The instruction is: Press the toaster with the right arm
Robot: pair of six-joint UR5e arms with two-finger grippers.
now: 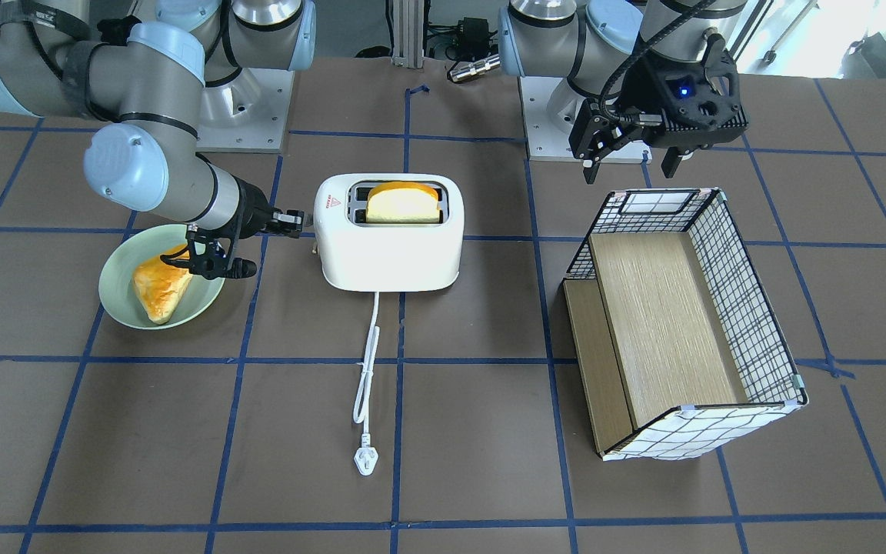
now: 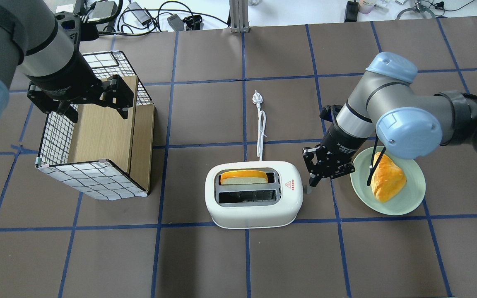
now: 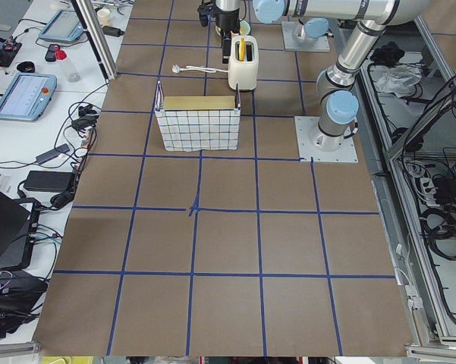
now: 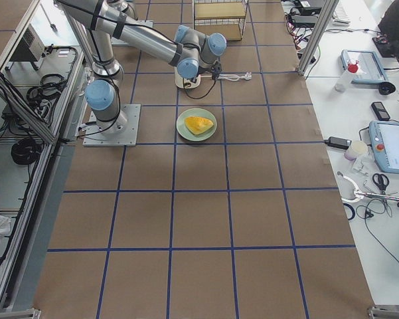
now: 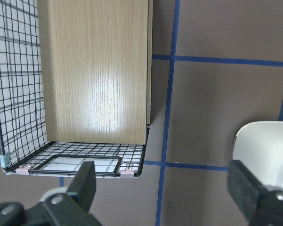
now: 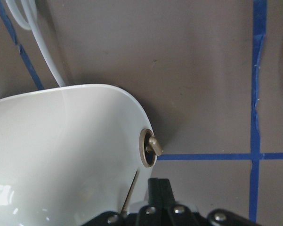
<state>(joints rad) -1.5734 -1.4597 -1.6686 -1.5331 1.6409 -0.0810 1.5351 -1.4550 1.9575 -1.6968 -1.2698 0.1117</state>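
The white toaster [image 1: 389,250] stands mid-table with a slice of bread [image 1: 403,201] upright in one slot; it also shows from overhead [image 2: 255,209]. My right gripper [image 2: 310,183] is shut and empty, its tips right beside the toaster's end wall, close to touching. It shows at the same end in the front view [image 1: 298,221]. In the right wrist view the shut tips [image 6: 158,187] sit just below a small metal knob [image 6: 150,147] on the toaster's end [image 6: 61,141]. My left gripper [image 1: 631,163] is open and empty above the basket's back edge.
A checked wire-frame basket [image 1: 751,308] with a wooden insert lies on its side under the left arm. A green plate [image 2: 412,200] with a pastry [image 2: 387,182] sits under the right forearm. The toaster's white cord and plug [image 1: 366,462] trail away from the robot.
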